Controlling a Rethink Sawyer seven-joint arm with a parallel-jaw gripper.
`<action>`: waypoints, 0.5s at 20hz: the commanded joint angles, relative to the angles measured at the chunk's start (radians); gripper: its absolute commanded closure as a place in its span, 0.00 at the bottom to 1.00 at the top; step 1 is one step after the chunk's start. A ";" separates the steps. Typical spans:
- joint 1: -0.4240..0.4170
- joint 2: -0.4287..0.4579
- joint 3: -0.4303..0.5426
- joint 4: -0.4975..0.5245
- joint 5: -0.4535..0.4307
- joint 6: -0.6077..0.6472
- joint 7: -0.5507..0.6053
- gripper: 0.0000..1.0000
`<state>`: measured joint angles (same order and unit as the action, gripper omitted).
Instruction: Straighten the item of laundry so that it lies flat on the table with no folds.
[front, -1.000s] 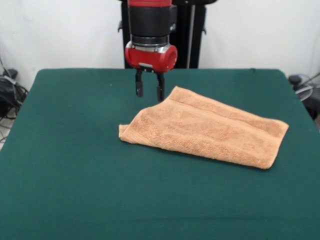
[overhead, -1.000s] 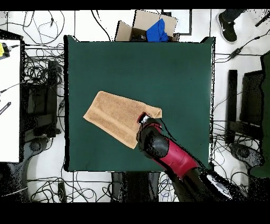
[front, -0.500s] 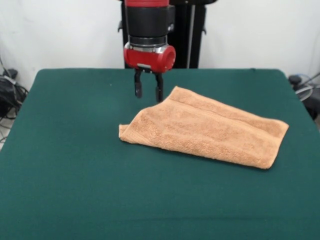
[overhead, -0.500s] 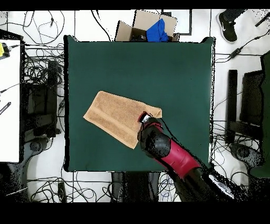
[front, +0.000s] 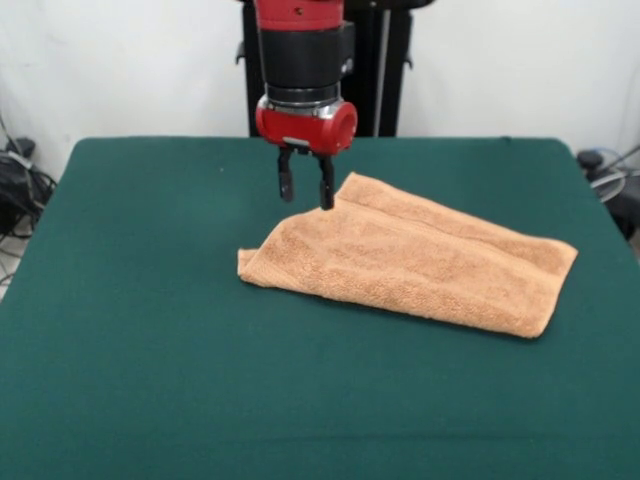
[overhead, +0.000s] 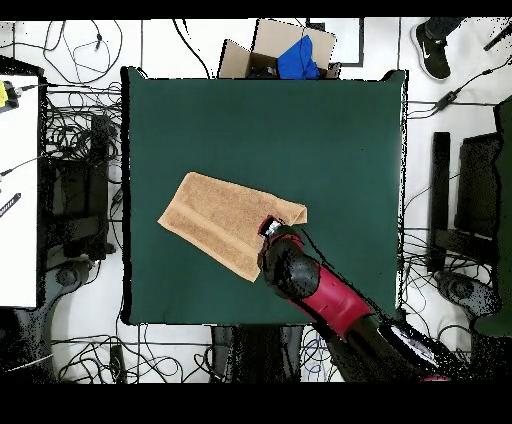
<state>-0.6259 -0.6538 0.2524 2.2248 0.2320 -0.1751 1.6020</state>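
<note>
The towel (front: 415, 260) is lying on the green desk (front: 150, 350), folded over on itself — a doubled layer with a thick rounded fold running along its near edge in the front view and a woven hem band showing along the far edge. In the overhead view the towel (overhead: 228, 222) is sitting askew to the desk's (overhead: 330, 130) sides, somewhat toward one side of the middle. The red and black arm is reaching down so that the gripper (front: 306, 192) is hovering at the towel's far corner, its two dark fingers (front: 326, 190) standing apart with a clear gap between them — nothing held. One fingertip is sitting right at the towel's edge; whether it is touching the cloth cannot be told. In the overhead view the gripper (overhead: 269, 228) is barely showing past the arm.
</note>
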 joint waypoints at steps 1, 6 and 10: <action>0.020 0.076 0.041 -0.001 -0.016 -0.077 0.281 0.00; 0.047 0.090 0.005 -0.025 -0.004 -0.082 0.255 0.00; 0.067 0.115 -0.026 -0.046 -0.003 -0.095 0.235 0.00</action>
<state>-0.6064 -0.5949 0.2507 2.2245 0.2322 -0.2040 1.6020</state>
